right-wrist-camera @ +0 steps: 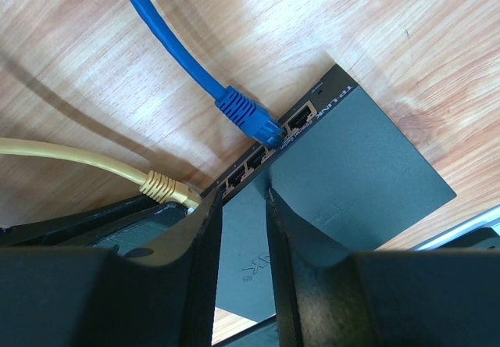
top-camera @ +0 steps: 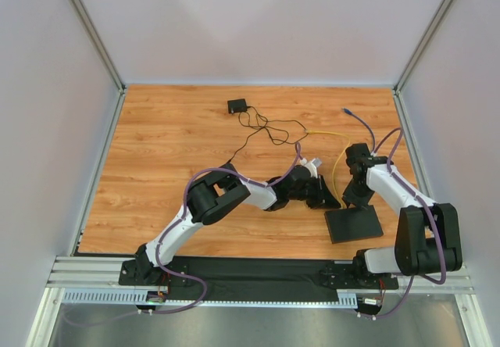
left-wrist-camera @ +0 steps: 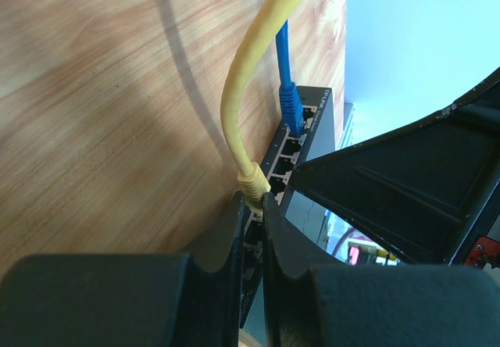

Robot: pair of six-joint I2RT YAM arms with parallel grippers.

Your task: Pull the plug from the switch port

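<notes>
- White "TP-LINK" print is sitting on the top face of the switch. It is running along the port-side edge, at the corner just beside the blue plug.
- The left wrist view is catching that print too, as small white letters at the switch's far corner. It is barely reading there.
- A large tone-on-tone logo is showing mid-top of the switch in the right wrist view. It is mostly hidden, with only a fragment looking like a "K" peeking out.
- Tiny marks by the ports are staying too small to read.
</notes>
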